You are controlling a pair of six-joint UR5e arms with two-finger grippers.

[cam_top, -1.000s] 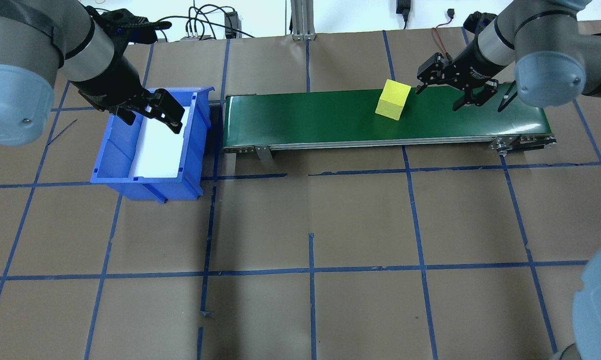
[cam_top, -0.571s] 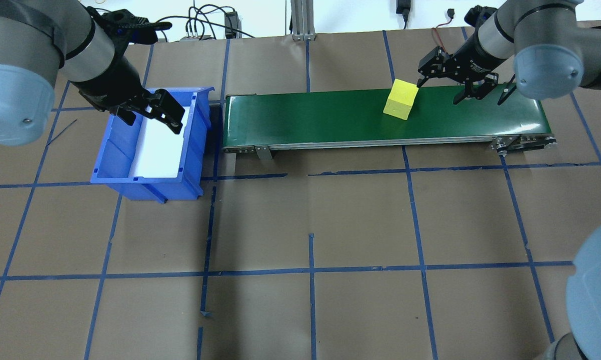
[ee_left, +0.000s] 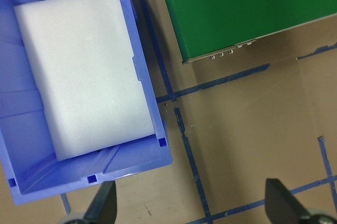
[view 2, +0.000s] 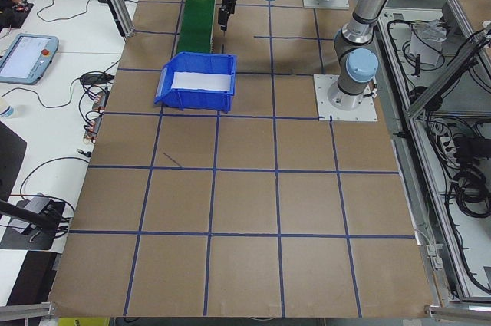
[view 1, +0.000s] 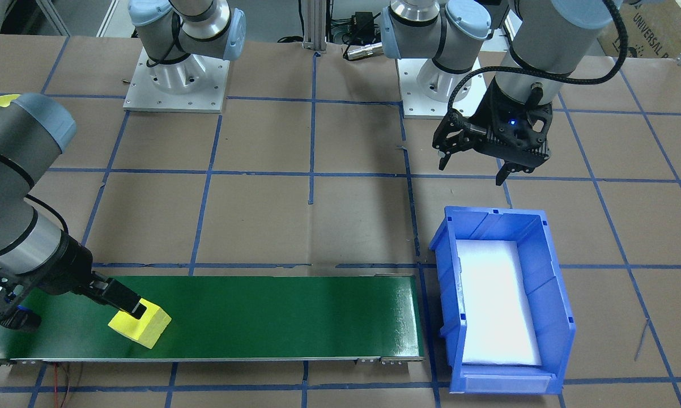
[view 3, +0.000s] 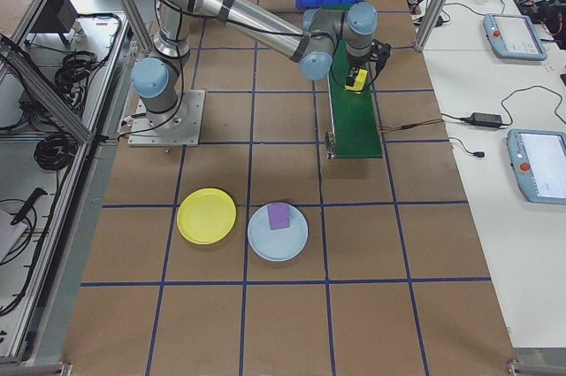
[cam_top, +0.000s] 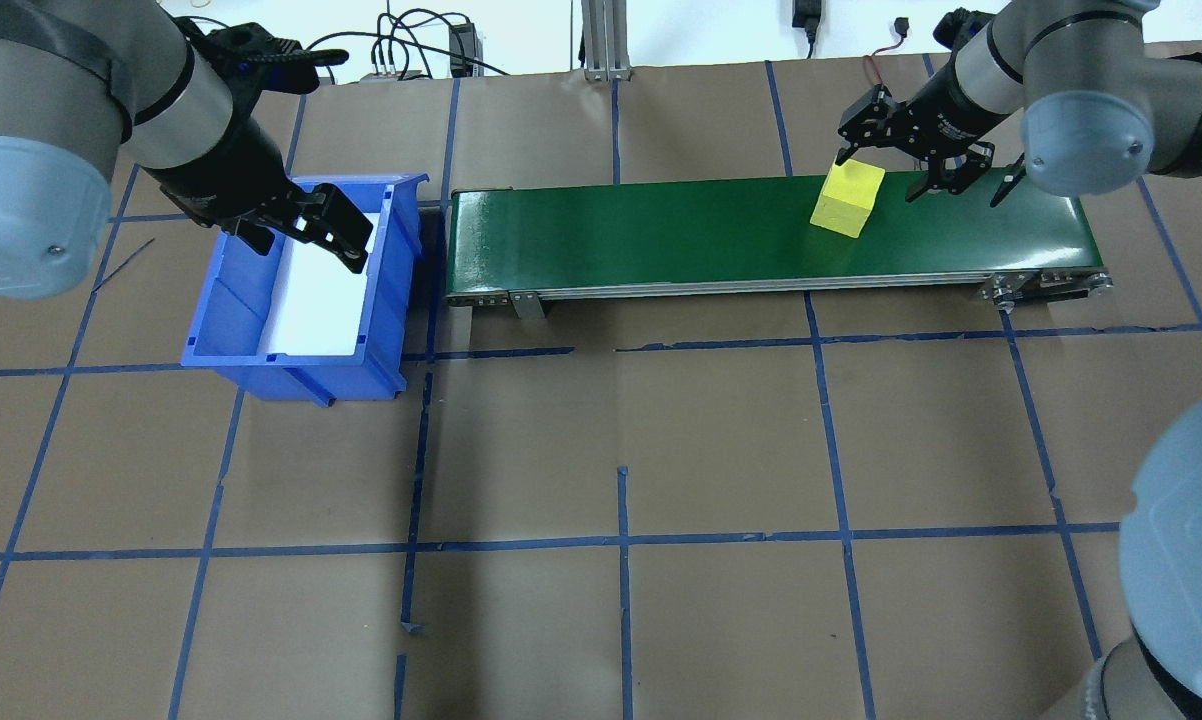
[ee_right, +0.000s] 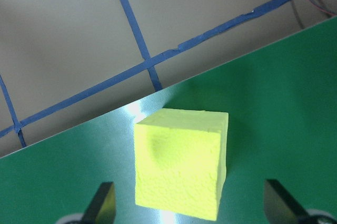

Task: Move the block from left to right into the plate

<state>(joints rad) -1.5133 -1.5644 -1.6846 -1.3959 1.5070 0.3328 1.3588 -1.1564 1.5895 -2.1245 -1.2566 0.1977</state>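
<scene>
A yellow foam block is seen resting on a long green conveyor belt, towards the belt's end on the robot's right, where it can be reached by the right arm. The right gripper is positioned low over that end with its jaws spread wide and nothing held; in the front-facing view 1 fingertip appears to touch or just overlap the block's edge, though contact cannot be confirmed. In the right wrist view the block is framed between the 2 parted fingertips, which suggests a grasp is being lined up. The left gripper is held above a blue bin at the belt's other end, open and empty, apparently parked out of the way. The bin is lined with 1 white foam pad. Well apart from the belt, 2 plates lie side by side on the table in the right side view: 1 yellow plate, bare, and 1 pale blue plate already carrying 1 purple block. In all, 2 arms, 2 blocks, 2 plates, 1 bin and 1 belt are counted.
</scene>
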